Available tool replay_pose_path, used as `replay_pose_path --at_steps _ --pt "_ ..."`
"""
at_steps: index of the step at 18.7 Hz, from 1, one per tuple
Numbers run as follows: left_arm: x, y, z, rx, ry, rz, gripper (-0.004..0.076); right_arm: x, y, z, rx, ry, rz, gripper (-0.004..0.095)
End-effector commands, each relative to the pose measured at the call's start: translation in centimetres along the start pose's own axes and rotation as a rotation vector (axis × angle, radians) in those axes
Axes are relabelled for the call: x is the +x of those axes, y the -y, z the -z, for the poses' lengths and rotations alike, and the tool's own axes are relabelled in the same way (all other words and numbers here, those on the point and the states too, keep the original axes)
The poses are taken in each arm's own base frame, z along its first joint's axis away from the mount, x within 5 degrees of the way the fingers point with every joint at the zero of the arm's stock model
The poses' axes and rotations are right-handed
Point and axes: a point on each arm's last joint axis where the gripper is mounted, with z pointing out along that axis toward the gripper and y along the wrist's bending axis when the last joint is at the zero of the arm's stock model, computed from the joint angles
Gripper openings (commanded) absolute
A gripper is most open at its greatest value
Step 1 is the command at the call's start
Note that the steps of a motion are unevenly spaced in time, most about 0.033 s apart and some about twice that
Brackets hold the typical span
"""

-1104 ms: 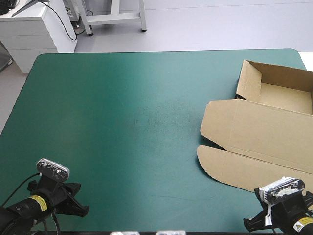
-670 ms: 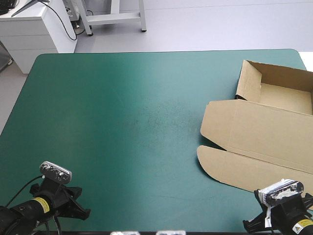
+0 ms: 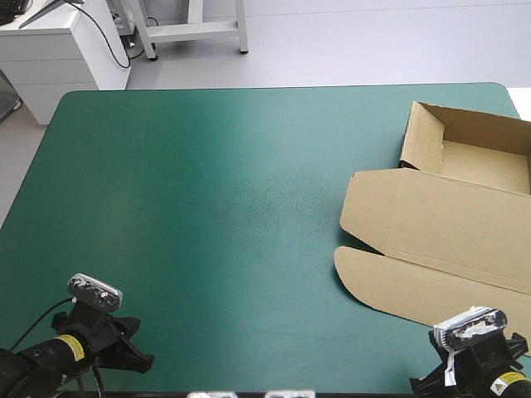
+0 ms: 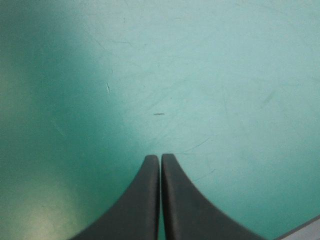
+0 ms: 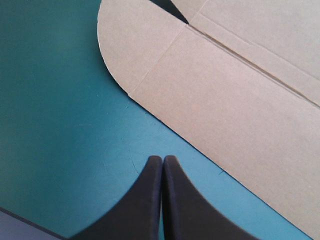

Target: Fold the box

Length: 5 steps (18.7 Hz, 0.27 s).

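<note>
The box (image 3: 452,207) lies at the right side of the desk (image 3: 207,207), on the teal-green cover, and a part of it runs out of the high view on that side. I judge the task as mostly done. The far part is already a tray (image 3: 485,162) with raised walls, and the lid (image 3: 423,220) with its rounded flap (image 3: 357,269) lies flat toward the near edge. Whether something is left to tuck I cannot say, because the right half of the tray is not shown.

Both arms sit low at the near edge of the desk. The left one is at the near left corner, well apart from the box, and the right one is at the near right corner. The left jaws are pressed together with nothing between them, the black fingers (image 4: 145,200) meeting in one point over bare cover. The right jaws are also pressed together and empty, and they point at the near edge of the lid, which is just ahead and not touched
</note>
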Motion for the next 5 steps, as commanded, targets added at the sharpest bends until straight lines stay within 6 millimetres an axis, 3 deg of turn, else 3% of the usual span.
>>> replay_pose_path --at_steps 1,5 --pt "-0.95 0.12 0.51 0.01 0.062 0.004 -0.0008 -0.92 0.12 0.29 0.009 0.057 0.006 -0.0021" --pt "-0.97 0.12 0.51 0.01 0.064 0.004 -0.0008 -0.87 0.1 0.29 0.006 0.052 0.006 -0.0021"
